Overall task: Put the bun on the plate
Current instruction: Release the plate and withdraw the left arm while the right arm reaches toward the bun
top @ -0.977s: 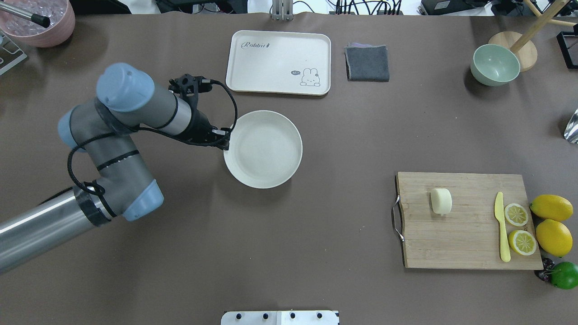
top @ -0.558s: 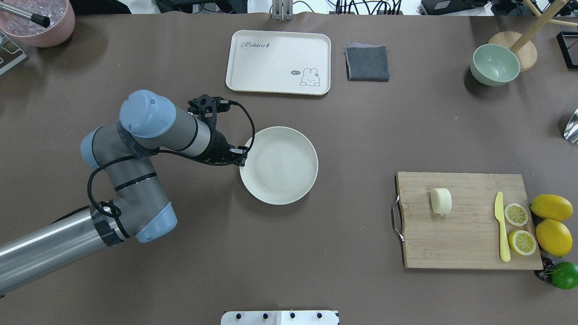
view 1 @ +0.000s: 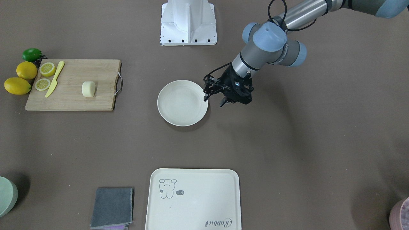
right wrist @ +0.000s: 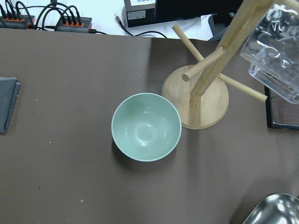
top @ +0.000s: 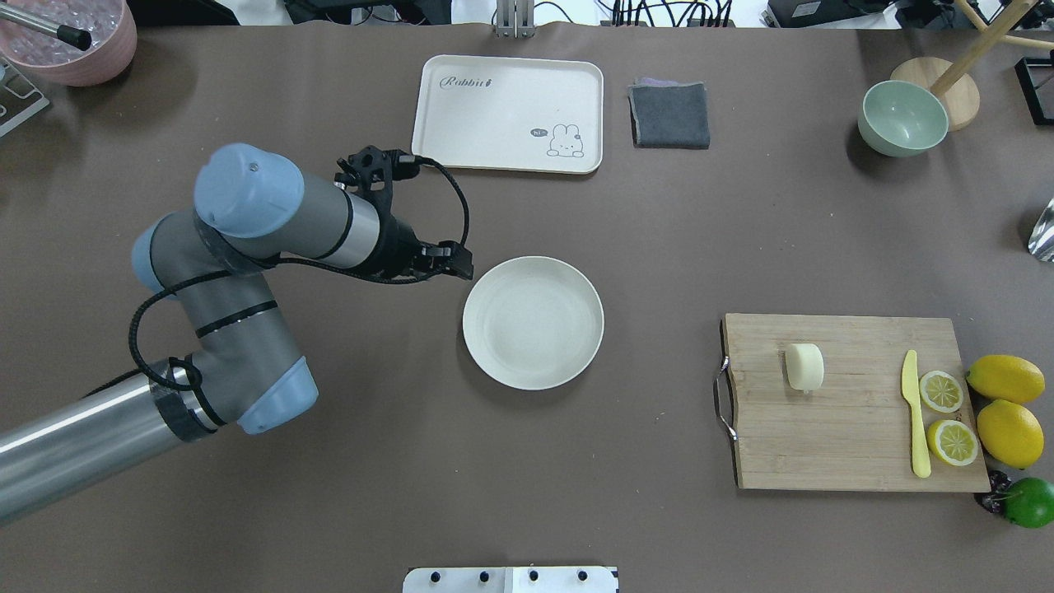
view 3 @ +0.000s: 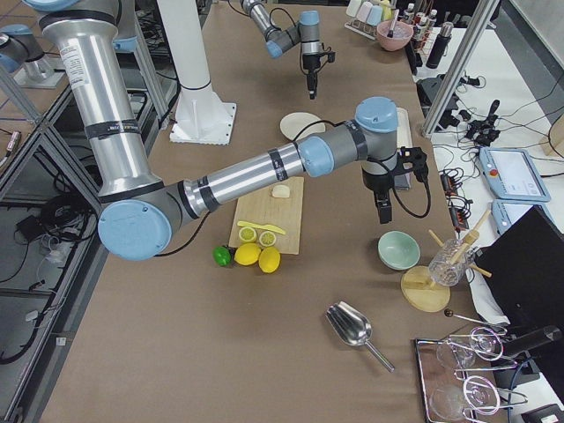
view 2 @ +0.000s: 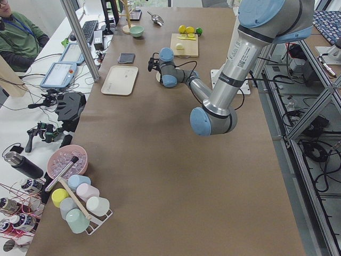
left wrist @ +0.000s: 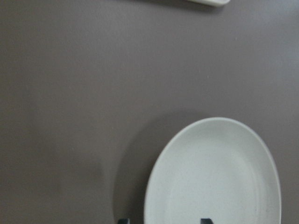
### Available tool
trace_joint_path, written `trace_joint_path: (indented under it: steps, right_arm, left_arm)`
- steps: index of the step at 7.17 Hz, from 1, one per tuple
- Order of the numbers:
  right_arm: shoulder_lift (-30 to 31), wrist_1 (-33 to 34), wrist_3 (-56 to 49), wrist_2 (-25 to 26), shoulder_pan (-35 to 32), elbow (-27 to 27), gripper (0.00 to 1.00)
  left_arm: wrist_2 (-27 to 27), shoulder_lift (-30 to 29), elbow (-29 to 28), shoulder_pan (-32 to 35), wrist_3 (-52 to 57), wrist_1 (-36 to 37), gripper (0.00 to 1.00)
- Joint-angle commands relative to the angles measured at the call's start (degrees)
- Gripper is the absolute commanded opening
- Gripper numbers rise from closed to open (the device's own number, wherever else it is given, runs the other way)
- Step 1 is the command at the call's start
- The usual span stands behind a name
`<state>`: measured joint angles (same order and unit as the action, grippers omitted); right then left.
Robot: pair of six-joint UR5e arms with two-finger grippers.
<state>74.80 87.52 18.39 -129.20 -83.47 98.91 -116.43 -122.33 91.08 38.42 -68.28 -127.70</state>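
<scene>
On the brown table (top: 659, 247): tray (top: 494, 107) at the far edge, board (top: 856, 428) on the robot's right, plate (top: 533, 323) mid-table, well apart from the board. Bun (top: 804, 366) sits on the board's left half, near the handle; knife (top: 914, 412) and two lemon halves (top: 941, 391) lie at the board's other end. Left gripper (view 1: 213, 101) is just beside the plate's rim — jaws spread, empty. Right gripper (view 3: 385, 214) hangs over the green bowl (top: 902, 119) — can't tell whether it's spread or clenched.

Cream bun (top: 804, 366) on board — plate (top: 533, 322) bare
</scene>
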Motion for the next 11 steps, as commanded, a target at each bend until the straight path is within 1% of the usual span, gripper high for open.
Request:
trace_joint_path:
  steps: [1, 2, 3, 4, 5, 6, 7, 8, 9, 10, 11]
  right_arm:
    - [-0.1, -0.1, 0.0, -3.7, 2.9, 1.6, 1.0]
    - [0.0, -0.1, 0.0, -5.4, 5.4, 3.3, 1.0]
    - [0.1, 0.0, 0.1, -5.8, 7.2, 4.5, 1.0]
    - [0.7, 0.0, 0.5, -8.0, 9.4, 4.5, 1.0]
    - [1.6, -0.2, 8.4, -7.9, 12.6, 6.8, 1.0]
    - [4.2, -0.2, 12.7, -5.8, 17.1, 10.2, 1.0]
    - [5.5, -0.2, 16.5, -3.5, 21.1, 11.4, 1.0]
    - [8.1, -0.4, 21.0, 1.3, 26.1, 13.7, 1.0]
    - [11.4, -0.9, 23.6, 5.7, 31.0, 15.5, 1.0]
    - [13.9, -5.2, 28.0, 6.7, 35.2, 16.0, 1.0]
    - [14.4, -6.1, 31.6, 11.2, 40.2, 16.1, 1.0]
  left_arm:
    - [-5.6, 2.5, 1.7, 10.6, 0.9, 0.1, 0.98]
    - [-9.0, 4.9, 1.6, 15.8, 7.6, 0.3, 0.98]
    - [-12.4, 7.4, 1.4, 21.8, 14.7, 1.3, 0.98]
    - [-15.9, 7.7, -1.1, 26.0, 20.4, 2.7, 0.98]
    - [-17.6, 7.2, -4.3, 29.1, 24.7, 2.8, 0.98]
    - [-17.6, 7.1, -6.0, 30.7, 26.1, 2.7, 0.98]
    - [-17.7, 7.1, -7.9, 32.5, 28.8, 2.8, 0.98]
    - [-17.8, 7.2, -9.6, 33.2, 33.0, 2.9, 0.98]
    - [-17.5, 7.2, -9.9, 33.6, 33.4, 3.1, 0.98]
    - [-17.3, 7.1, -10.0, 33.5, 33.8, 3.1, 0.98]
    - [-17.3, 7.1, -10.0, 33.6, 35.0, 3.1, 0.98]
